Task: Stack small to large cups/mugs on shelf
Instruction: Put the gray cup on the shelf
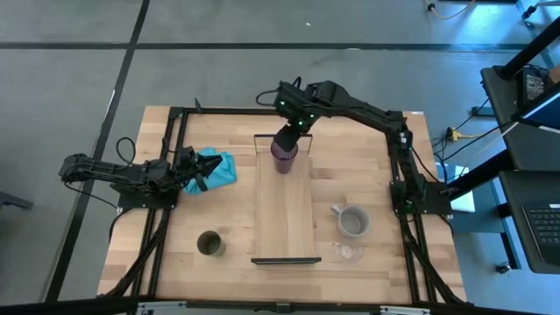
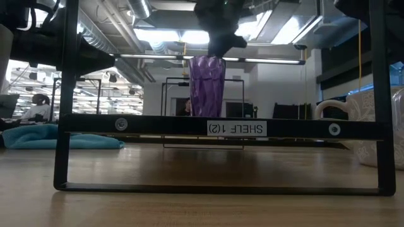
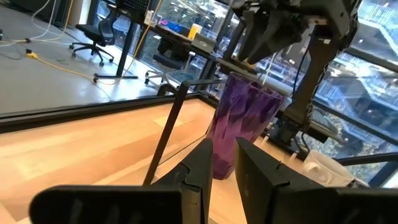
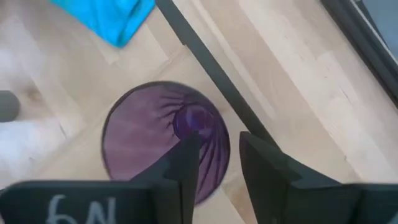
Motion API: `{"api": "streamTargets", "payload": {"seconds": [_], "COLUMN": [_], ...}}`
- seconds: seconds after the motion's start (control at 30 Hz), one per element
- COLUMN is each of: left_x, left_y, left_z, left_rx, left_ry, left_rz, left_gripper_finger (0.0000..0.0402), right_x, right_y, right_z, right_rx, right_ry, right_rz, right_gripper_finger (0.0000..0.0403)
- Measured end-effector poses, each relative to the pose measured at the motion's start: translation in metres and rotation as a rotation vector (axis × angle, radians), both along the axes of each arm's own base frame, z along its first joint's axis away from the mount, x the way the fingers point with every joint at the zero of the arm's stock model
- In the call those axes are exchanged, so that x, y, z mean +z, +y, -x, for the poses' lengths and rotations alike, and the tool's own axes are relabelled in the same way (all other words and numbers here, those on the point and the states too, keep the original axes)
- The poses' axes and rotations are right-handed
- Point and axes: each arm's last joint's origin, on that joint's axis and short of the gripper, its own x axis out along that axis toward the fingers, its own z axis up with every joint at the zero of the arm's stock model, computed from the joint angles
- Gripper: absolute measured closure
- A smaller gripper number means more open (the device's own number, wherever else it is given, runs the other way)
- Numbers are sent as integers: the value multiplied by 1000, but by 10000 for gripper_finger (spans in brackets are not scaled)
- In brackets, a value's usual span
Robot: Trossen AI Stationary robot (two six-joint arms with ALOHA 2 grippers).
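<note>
The tall purple tumbler [image 1: 283, 157] [image 2: 207, 85] stands upright on its base at the far end of the shelf [image 1: 284, 219]. My right gripper [image 4: 221, 162] [image 2: 219, 44] hangs just above the tumbler's rim, pointing steeply down. Its fingers are open and touch nothing. The small olive cup [image 1: 210, 243] stands on the table left of the shelf. The grey handled mug [image 1: 353, 220] and the tiny clear glass [image 1: 348, 252] stand to the shelf's right. My left gripper [image 1: 203, 171] [image 3: 224, 168] hovers level above the table's left by the teal cloth, with a narrow gap between its fingers.
The teal cloth [image 1: 223, 168] lies on the table left of the shelf's far end. The shelf's thin black end frames [image 2: 221, 128] stand up at its near and far ends. Black rails [image 1: 175, 140] border the tabletop. Bare shelf board lies nearer than the tumbler.
</note>
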Motion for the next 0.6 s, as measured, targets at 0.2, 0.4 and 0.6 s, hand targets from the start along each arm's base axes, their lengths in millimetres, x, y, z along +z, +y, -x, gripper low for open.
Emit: {"api": "streamTargets", "payload": {"seconds": [0.2, 0.4, 0.6], "left_x": [3, 6, 13], "left_y": [0, 3, 2], "left_z": [0, 2, 1], "left_rx": [-2, 128, 5], "left_ry": [-28, -61, -130], "left_rz": [-2, 9, 86], "left_gripper_finger": [342, 342, 342], "right_x": [27, 53, 77], "right_y": [14, 33, 52], "right_z": [19, 35, 55], "right_rx": [38, 143, 147], "right_ry": [-41, -104, -163], "right_rz": [25, 73, 117], "right_gripper_finger": [286, 286, 286]}}
